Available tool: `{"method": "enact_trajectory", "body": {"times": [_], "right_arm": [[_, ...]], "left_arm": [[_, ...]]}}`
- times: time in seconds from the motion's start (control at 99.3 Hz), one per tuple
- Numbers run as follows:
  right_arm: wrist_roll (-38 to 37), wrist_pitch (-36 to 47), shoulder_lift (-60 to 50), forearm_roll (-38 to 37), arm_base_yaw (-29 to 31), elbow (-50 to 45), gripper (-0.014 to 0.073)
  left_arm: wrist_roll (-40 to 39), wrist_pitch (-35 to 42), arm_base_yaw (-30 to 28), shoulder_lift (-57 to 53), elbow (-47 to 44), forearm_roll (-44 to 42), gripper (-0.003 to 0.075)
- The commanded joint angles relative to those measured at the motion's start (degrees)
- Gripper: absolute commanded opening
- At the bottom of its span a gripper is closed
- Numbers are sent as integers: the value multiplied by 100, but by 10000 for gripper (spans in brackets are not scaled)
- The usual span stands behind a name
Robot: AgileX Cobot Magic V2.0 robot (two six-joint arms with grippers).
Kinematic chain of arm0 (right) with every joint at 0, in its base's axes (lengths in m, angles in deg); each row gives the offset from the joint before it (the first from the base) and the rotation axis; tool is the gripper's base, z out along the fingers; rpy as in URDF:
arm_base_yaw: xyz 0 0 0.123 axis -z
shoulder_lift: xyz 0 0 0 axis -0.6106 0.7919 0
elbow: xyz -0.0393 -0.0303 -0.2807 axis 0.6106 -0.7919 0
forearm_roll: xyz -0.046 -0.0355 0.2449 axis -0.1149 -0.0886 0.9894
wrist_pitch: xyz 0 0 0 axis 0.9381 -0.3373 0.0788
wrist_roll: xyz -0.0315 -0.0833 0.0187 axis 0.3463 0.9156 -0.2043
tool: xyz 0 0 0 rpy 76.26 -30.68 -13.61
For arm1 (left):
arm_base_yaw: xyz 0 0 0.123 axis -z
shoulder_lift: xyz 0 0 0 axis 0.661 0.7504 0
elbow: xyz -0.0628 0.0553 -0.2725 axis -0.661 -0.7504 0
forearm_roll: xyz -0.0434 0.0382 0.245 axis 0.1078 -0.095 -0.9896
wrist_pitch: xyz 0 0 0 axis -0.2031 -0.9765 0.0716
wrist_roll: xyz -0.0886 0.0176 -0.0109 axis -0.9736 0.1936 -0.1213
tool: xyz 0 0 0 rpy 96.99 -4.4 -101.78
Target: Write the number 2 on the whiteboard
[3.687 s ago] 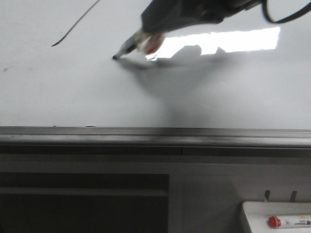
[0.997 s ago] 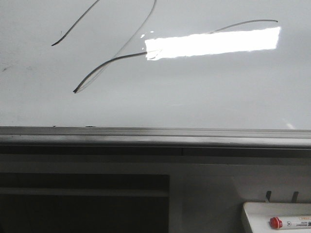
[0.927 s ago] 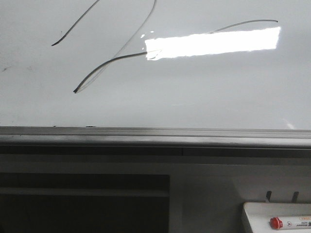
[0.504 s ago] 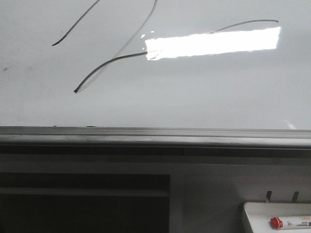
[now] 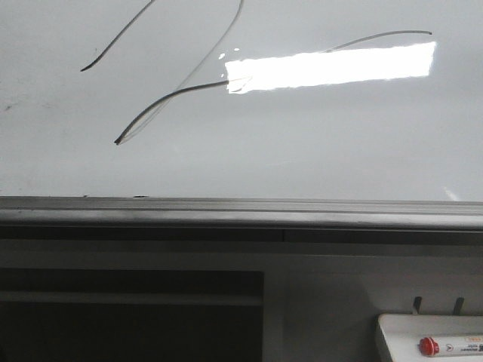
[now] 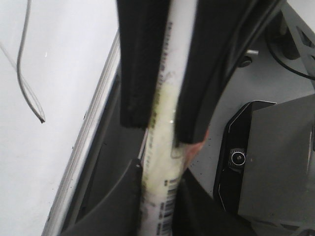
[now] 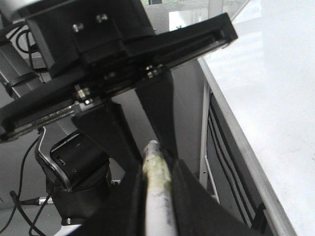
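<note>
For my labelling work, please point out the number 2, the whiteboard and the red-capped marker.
number 2 (image 5: 162,102): front view, on the base stroke.
whiteboard (image 5: 317,151): front view, on bare white surface.
red-capped marker (image 5: 429,346): front view, on its red cap.

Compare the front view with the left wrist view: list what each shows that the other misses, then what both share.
Only the front view shows the light's reflection, the right end of the long base stroke of the 2, and the tray with a red-capped marker.

Only the left wrist view shows the left gripper shut on a white marker, off the board, and a dark box.

Both show the whiteboard, its edge rail, and the 2's lower left stroke end.
</note>
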Motion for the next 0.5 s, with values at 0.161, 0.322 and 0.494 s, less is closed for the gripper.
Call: {"method": "enact_trajectory", "body": {"times": [0.161, 0.322, 0.494], "right_arm": [[-45, 90, -237, 177, -9, 185, 280], [-45, 1723, -760, 177, -9, 185, 527], [-45, 3783, -1698, 206, -9, 165, 523]], "left_arm": [[-237, 763, 30, -24, 141, 699, -20], [-484, 1048, 30, -51, 141, 774, -20], [-1431, 2179, 30, -349, -123, -63, -20]]}}
